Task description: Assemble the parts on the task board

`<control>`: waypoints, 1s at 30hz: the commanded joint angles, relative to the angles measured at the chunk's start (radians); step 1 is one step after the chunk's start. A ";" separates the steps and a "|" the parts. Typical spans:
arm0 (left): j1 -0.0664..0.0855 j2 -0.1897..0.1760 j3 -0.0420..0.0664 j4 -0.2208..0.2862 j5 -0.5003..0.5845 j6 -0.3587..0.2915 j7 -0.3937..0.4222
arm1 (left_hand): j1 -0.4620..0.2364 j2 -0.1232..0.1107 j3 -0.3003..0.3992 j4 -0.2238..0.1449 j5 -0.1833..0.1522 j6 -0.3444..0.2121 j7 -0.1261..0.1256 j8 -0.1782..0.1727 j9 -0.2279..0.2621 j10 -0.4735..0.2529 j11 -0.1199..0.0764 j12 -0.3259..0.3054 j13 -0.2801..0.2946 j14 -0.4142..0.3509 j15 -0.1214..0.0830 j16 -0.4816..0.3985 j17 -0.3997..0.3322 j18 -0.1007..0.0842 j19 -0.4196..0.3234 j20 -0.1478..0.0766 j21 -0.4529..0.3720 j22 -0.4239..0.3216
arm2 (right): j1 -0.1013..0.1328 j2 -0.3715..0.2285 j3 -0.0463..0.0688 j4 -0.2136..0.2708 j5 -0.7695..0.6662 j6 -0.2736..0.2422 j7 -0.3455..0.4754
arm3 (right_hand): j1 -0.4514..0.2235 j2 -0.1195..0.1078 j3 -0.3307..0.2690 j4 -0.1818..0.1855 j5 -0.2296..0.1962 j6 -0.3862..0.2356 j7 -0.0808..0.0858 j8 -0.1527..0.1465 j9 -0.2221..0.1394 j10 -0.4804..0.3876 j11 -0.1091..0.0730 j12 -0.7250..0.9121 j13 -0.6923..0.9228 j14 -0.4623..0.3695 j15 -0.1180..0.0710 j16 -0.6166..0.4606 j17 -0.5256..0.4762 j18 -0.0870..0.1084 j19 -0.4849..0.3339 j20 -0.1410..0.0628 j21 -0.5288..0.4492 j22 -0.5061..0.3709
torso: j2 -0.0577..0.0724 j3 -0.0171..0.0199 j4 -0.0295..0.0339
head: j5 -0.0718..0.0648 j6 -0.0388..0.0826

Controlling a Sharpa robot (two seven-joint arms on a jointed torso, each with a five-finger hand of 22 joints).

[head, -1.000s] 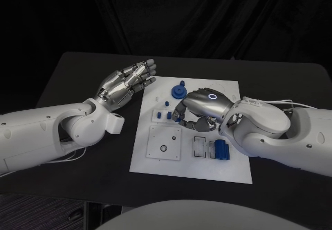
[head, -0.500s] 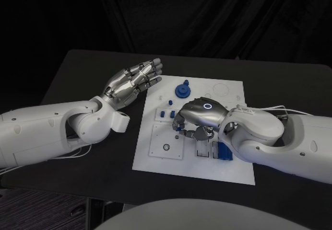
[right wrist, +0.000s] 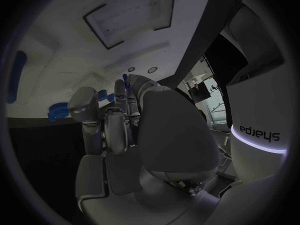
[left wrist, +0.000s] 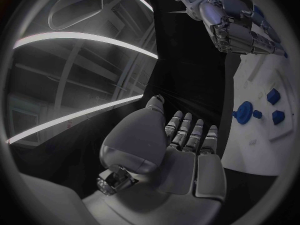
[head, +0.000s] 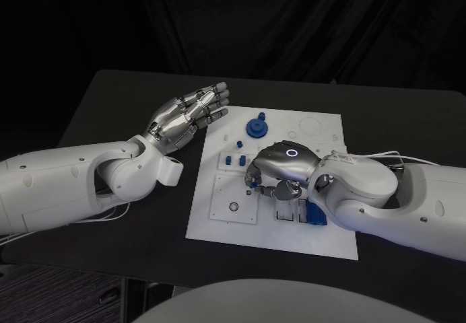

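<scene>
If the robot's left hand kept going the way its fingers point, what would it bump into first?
Probably nothing. The silver left hand is held open off the board's left edge, its fingers aimed toward the far side of the black table. That way looks free, though its height is hard to judge.

Right hand (head: 277, 171) blocks the task board (head: 320, 128) centre.

— We've got a white board (head: 281, 232) on a black table (head: 116, 101), with blue parts: a round gear (head: 256, 126), small pegs (head: 230, 160), a block (head: 314, 212).

— And we see silver on both hands, left (head: 187, 116) and right (head: 277, 168), white arms, plus a pale glowing ring on the right one's back.
</scene>
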 commanded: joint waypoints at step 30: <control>-0.010 0.010 0.001 -0.007 0.002 0.029 0.097 | 0.010 0.002 0.012 -0.009 0.006 -0.015 -0.002 -0.004 -0.001 -0.014 0.013 -0.001 0.002 0.002 0.018 0.018 0.002 -0.025 -0.004 0.010 -0.005 -0.001 | -0.028 0.010 0.001 0.003 -0.011 0.024 -0.021 | -0.005 0.000 0.003 -0.008 0.003 -0.008 -0.001 -0.006 0.000 0.003 0.006 -0.008 -0.001 0.037 0.001 -0.002 0.083 -0.005 -0.005 0.001 -0.005 0.114 | 0.000 -0.0008 -0.0007 | 0.009 0.000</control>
